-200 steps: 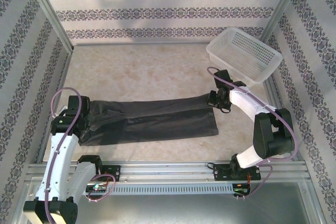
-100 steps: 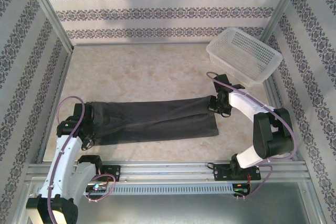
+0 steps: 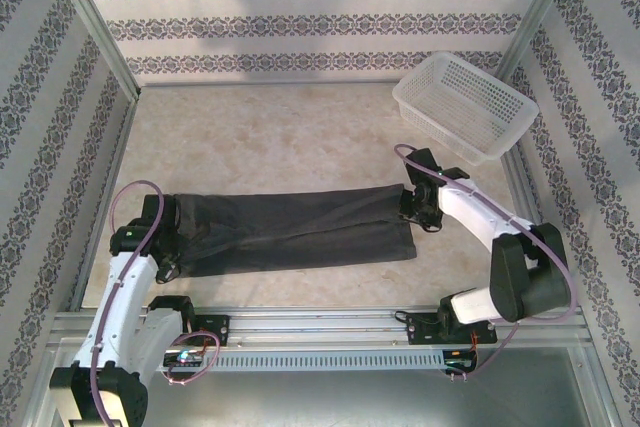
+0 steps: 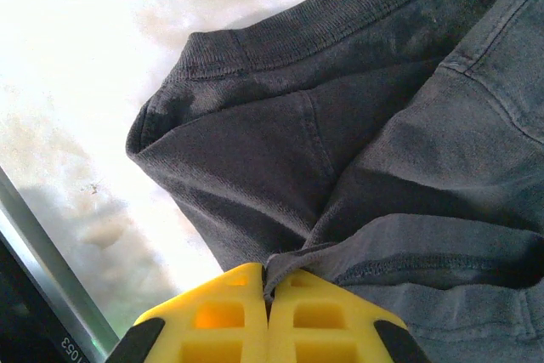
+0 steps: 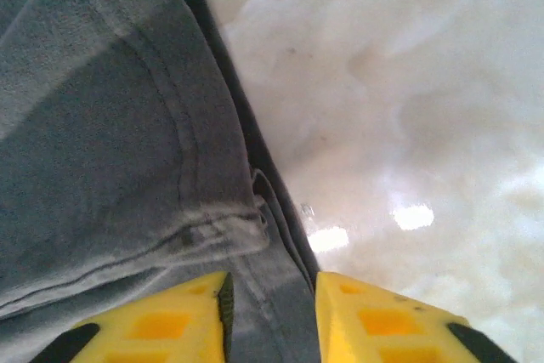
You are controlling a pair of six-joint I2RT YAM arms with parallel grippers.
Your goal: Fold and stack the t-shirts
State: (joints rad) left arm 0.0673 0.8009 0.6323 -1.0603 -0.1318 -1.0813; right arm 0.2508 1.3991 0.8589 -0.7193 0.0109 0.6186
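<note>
Digits approx "053", partly cut, on dark strip (image 4: 34, 320).

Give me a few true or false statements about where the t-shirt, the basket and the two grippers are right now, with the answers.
1. The left gripper has its fingers closed on the t-shirt. True.
2. The t-shirt lies in the basket. False: it lies stretched out on the table, apart from the basket.
3. The right gripper has its fingers apart. True.
4. The basket stands at the near left corner. False: it stands at the table's far right corner.
</note>
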